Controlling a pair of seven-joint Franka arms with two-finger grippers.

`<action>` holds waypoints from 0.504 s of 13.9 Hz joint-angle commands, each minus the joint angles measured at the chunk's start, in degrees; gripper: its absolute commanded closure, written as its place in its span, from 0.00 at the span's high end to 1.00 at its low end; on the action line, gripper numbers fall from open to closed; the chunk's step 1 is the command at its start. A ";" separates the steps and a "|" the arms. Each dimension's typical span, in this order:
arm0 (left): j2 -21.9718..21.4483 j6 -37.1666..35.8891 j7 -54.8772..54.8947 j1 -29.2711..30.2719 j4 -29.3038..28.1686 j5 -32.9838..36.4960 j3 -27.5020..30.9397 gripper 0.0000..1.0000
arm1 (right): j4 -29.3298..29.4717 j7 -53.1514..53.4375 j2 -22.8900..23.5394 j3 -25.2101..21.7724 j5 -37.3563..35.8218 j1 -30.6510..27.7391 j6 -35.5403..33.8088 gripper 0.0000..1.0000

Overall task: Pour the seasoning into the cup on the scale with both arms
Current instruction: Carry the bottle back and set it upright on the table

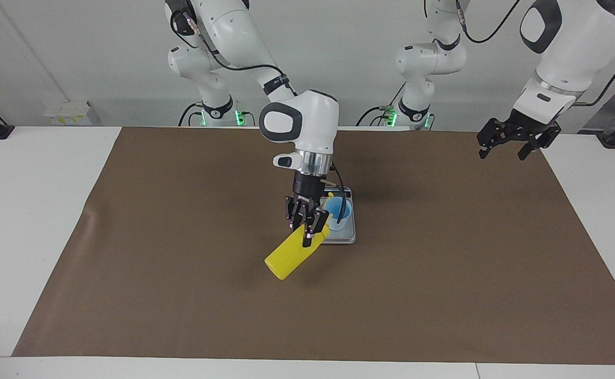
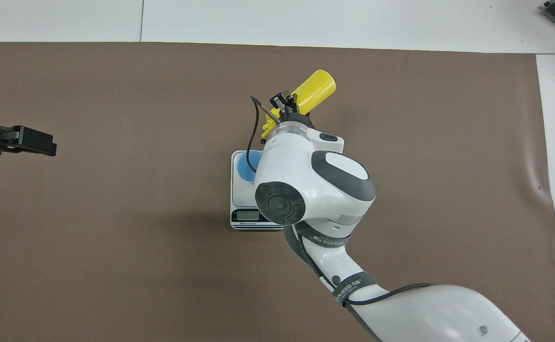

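My right gripper (image 1: 307, 227) is shut on the yellow seasoning bottle (image 1: 286, 258) near its cap end and holds it tilted in the air. The bottle's base points away from the robots and the cap end points toward the light-blue cup (image 1: 337, 211). The cup stands upright on the silver-grey scale (image 1: 347, 236), beside the gripper. In the overhead view the right gripper (image 2: 284, 102), bottle (image 2: 314, 89), cup (image 2: 246, 164) and scale (image 2: 240, 190) show, with the right arm covering part of the scale. My left gripper (image 1: 515, 141) waits open in the air over the mat's edge at the left arm's end; it also shows in the overhead view (image 2: 21, 140).
A brown mat (image 1: 181, 295) covers most of the white table (image 1: 33, 210). The scale's display strip (image 2: 248, 216) faces the robots. A black cable (image 2: 254, 128) loops from the right wrist over the cup.
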 commanded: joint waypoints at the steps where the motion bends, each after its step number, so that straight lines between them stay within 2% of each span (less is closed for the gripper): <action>1: -1.34 -0.75 0.07 0.82 -1.04 0.69 -0.51 1.00 | -2.60 -1.72 -3.37 0.63 2.26 -1.66 -0.01 0.00; 7: -1.34 -0.75 0.07 0.82 -1.04 0.60 -0.51 1.00 | -4.63 -9.70 -6.44 0.63 10.95 -4.03 -0.01 0.00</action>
